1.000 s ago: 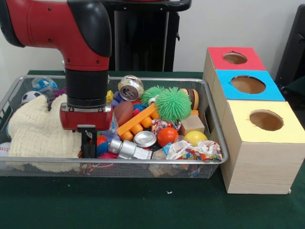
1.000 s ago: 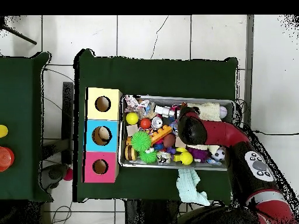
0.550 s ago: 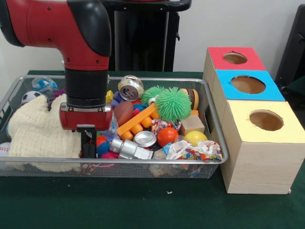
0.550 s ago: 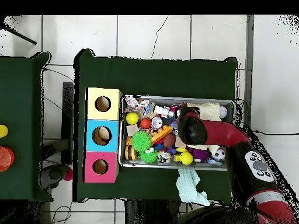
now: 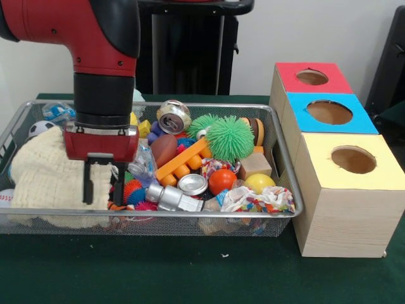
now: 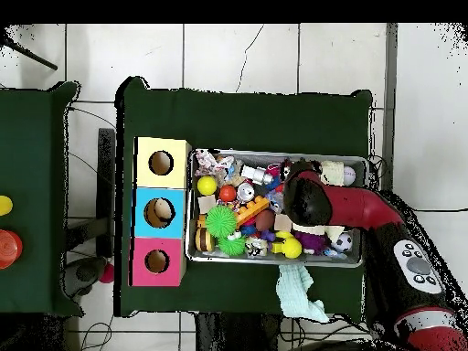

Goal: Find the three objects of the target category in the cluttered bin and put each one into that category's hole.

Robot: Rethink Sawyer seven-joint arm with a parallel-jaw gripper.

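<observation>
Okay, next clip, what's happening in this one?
A red and black robot arm is working over a wire bin crammed with toys, balls, a can and a cream cloth. Its hand hangs open over the bin's left part, at the cloth's edge, holding nothing. Beside the bin stand three wooden boxes with holes, topped red, blue and yellow. Nothing shows in the holes, though their insides are hidden.

Bin (image 5: pixel 286 166) left of boxes (image 5: pixel 329 114) — cloth (image 5: pixel 44 177) in its left end
</observation>
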